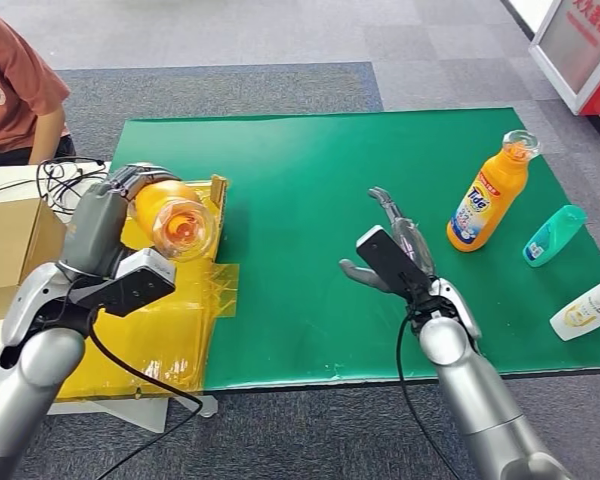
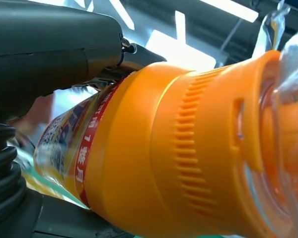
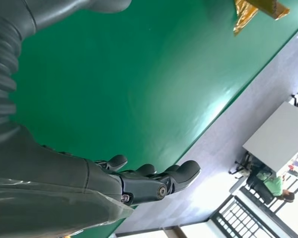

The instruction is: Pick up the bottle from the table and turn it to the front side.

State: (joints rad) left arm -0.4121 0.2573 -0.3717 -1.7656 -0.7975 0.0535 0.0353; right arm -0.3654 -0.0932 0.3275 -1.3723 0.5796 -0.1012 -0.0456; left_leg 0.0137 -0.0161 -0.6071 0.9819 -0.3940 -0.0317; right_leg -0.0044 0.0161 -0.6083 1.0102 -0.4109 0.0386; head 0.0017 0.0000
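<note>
Grey carpet tiles (image 1: 229, 40) cover the floor around a low table topped with a green mat (image 1: 320, 200). A yellow plastic sheet (image 1: 172, 330) lies over the mat's left end.

The left hand (image 1: 108, 215) is raised above the yellow sheet and grips an orange bottle (image 1: 172, 215) around its body. The bottle lies roughly level in the grip, with its clear cap turned towards the camera in the head view. In the left wrist view the bottle (image 2: 170, 148) shows a ribbed orange neck, a red band and a printed label, with the thumb (image 2: 53, 49) pressed along its side; how the remaining fingers lie cannot be told.

The right hand (image 1: 391, 250) hovers over the bare green mat near the middle of the table, holding nothing. Its fingers (image 3: 177, 173) are extended, slightly apart, and clear of the surface.

A second orange bottle (image 1: 489, 195) with a Tide label stands at the far right of the mat, its clear cap on top. A teal container (image 1: 553, 235) stands just to its right, and a white bottle (image 1: 587, 305) stands at the right edge, nearer the robot.

A person in a rust-coloured shirt (image 1: 14, 80) is at the far left, beside a cardboard box (image 1: 10, 245) and loose black cables (image 1: 59, 180). A red and white stand (image 1: 584, 45) occupies the far right corner.
</note>
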